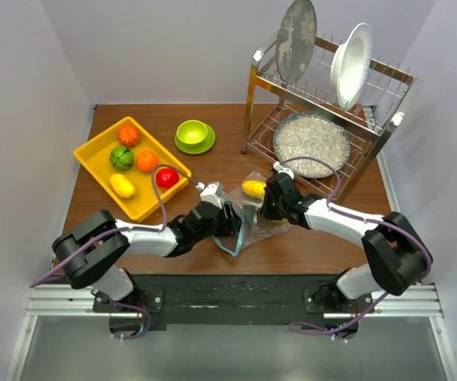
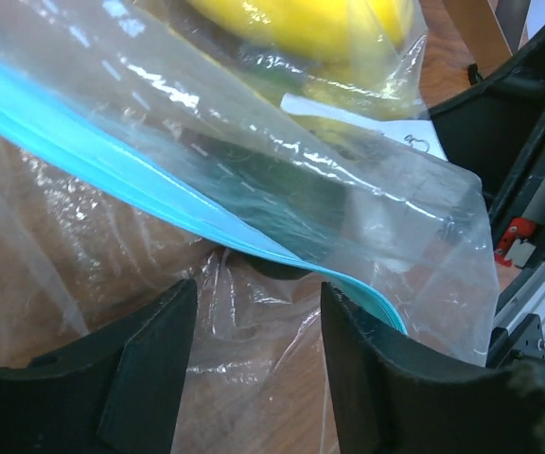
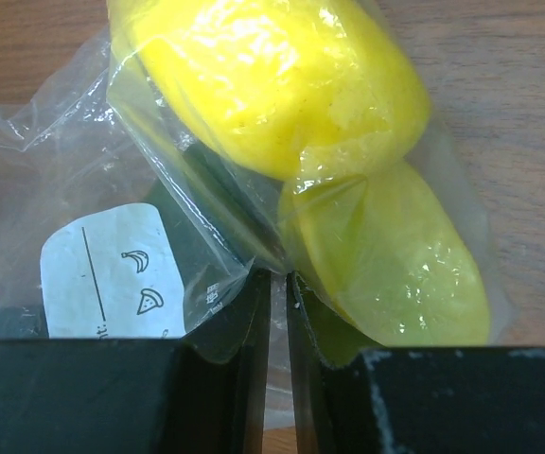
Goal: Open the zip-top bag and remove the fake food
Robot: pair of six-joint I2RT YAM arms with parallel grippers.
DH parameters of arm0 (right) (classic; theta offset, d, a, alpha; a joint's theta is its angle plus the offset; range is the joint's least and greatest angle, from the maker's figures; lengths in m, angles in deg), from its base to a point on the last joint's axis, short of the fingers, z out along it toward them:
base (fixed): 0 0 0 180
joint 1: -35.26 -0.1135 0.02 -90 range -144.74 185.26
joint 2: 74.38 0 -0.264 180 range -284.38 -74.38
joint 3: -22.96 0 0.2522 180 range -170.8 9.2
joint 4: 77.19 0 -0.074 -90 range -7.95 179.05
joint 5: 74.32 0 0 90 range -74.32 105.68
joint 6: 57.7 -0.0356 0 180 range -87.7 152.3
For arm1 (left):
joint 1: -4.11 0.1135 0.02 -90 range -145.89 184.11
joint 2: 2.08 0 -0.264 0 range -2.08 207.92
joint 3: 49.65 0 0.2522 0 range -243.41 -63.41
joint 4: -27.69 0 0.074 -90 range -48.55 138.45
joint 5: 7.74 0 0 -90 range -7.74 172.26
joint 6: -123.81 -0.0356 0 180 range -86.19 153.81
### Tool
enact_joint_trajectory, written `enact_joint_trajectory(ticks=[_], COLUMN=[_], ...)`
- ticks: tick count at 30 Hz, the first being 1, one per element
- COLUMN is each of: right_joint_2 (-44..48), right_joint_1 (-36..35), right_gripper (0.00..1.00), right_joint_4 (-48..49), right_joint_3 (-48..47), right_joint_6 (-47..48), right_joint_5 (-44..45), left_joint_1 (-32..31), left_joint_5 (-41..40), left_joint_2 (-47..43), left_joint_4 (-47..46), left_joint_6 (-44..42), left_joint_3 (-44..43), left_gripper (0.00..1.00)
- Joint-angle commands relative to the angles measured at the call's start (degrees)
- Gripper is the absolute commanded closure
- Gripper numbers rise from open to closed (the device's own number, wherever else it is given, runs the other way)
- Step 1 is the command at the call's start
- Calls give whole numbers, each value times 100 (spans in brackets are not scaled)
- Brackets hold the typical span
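The zip-top bag (image 1: 265, 230) lies crumpled at the table's centre, its teal zip strip (image 2: 112, 161) running across the left wrist view. A yellow fake fruit (image 1: 253, 188) is inside it, and the right wrist view shows it (image 3: 263, 80) with a yellow-green piece (image 3: 395, 255) behind the film. My right gripper (image 1: 263, 208) is shut on a fold of the bag's plastic (image 3: 278, 284) just below the fruit. My left gripper (image 1: 236, 219) is open at the bag's left side, with loose film between its fingers (image 2: 258, 303) below the zip strip. Several more fake fruits lie in the yellow tray (image 1: 94, 155).
A lime-green bowl (image 1: 192, 132) on its saucer stands behind the bag. A metal dish rack (image 1: 387, 119) with plates and a glittery dish (image 1: 312, 144) fills the back right. The tray holds an orange (image 1: 128, 135), a green piece (image 1: 120, 157) and a red one (image 1: 167, 177).
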Motion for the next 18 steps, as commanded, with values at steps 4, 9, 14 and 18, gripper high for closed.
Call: enact_joint_trajectory(ticks=[4, 9, 14, 18], right_joint_2=[183, 201, -351, -651], right_joint_1=[-108, -126, -117, -170], right_gripper=[83, 79, 80, 81], right_joint_4=[119, 23, -13, 5], right_joint_3=[-265, -528, -810, -942], right_joint_6=[-76, -76, -14, 56], right_joint_5=[220, 344, 230, 63], left_joint_1=[-86, -130, -165, -305], left_joint_5=[-418, -549, -866, -1401], left_joint_2=[91, 363, 767, 1014], left_joint_4=[-254, -17, 588, 977], left_joint_6=[-359, -606, -817, -905], left_joint_3=[-355, -741, -1189, -1550], left_gripper=[32, 27, 26, 26])
